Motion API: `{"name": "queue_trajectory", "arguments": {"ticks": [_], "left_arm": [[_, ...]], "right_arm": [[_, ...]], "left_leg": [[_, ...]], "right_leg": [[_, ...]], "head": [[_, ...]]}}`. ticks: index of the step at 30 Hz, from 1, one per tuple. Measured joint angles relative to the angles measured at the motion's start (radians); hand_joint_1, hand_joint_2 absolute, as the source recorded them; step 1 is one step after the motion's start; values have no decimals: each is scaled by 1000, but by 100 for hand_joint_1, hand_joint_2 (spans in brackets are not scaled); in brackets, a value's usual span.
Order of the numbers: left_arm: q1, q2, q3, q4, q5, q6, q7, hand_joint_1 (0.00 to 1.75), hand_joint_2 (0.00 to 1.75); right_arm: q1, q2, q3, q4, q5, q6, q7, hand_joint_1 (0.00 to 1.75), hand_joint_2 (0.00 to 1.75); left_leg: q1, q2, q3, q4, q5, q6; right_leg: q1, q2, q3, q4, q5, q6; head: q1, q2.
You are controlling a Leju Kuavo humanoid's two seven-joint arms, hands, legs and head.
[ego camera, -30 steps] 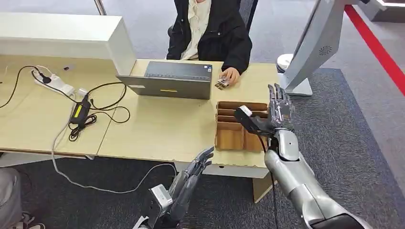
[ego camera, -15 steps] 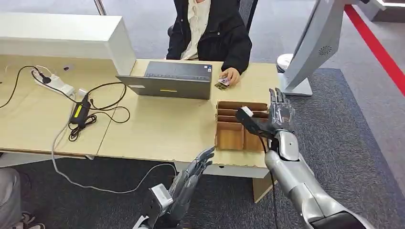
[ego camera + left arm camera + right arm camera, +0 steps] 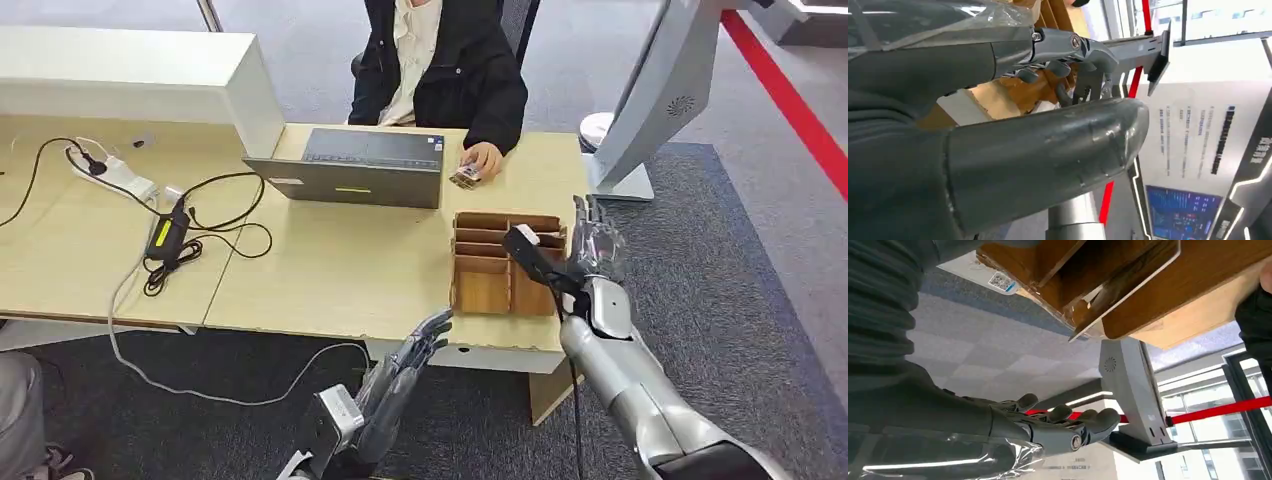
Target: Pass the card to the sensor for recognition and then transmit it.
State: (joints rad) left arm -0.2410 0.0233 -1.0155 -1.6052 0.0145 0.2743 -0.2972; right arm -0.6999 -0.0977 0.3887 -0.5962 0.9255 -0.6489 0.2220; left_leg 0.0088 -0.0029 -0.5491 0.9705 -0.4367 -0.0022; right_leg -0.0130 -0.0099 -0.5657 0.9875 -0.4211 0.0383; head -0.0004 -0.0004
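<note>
Card [image 3: 466, 176], its print unreadable, lies under a person's hand [image 3: 484, 157]; both the left robot hand [image 3: 405, 365] and right robot hand [image 3: 592, 240] are spread, empty.

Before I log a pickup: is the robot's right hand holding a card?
No, in the head view the right hand is open beside the wooden tray, holding nothing.

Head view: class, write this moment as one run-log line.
right robot hand: open, raised beside brown wooden compartment tray | left robot hand: open, below desk edge | small card: under person's hand

Left hand [image 3: 1058, 85] empty, fingers extended, wooden box [image 3: 1013, 95] beyond
</note>
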Motion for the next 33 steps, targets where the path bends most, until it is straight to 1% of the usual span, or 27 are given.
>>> {"name": "queue_trajectory", "arguments": {"ticks": [11, 17, 22, 33], "left_arm": [[0, 0, 0, -4, -3, -6, 4, 0, 0], [0, 0, 0, -5, -3, -9, 4, 0, 0], [2, 0, 0, -6, -7, -20, 2, 0, 0], [5, 0, 0, -6, -7, -23, 0, 0, 0]], "right_arm": [[-1, -4, 31, 0, -25, -2, 0, 0, 175], [-2, -4, 35, 0, -25, -2, 0, 0, 175], [-10, 0, 62, -8, -58, -2, -15, 0, 175], [-16, 11, 88, -11, -57, 1, -20, 0, 175]], "left_leg": [[0, 0, 0, 0, 0, 0], [0, 0, 0, 0, 0, 0], [0, 0, 0, 0, 0, 0], [0, 0, 0, 0, 0, 0]], "right_leg": [[0, 0, 0, 0, 0, 0], [0, 0, 0, 0, 0, 0], [0, 0, 0, 0, 0, 0], [0, 0, 0, 0, 0, 0]], "head": [[0, 0], [0, 0], [0, 0], [0, 0]]}}
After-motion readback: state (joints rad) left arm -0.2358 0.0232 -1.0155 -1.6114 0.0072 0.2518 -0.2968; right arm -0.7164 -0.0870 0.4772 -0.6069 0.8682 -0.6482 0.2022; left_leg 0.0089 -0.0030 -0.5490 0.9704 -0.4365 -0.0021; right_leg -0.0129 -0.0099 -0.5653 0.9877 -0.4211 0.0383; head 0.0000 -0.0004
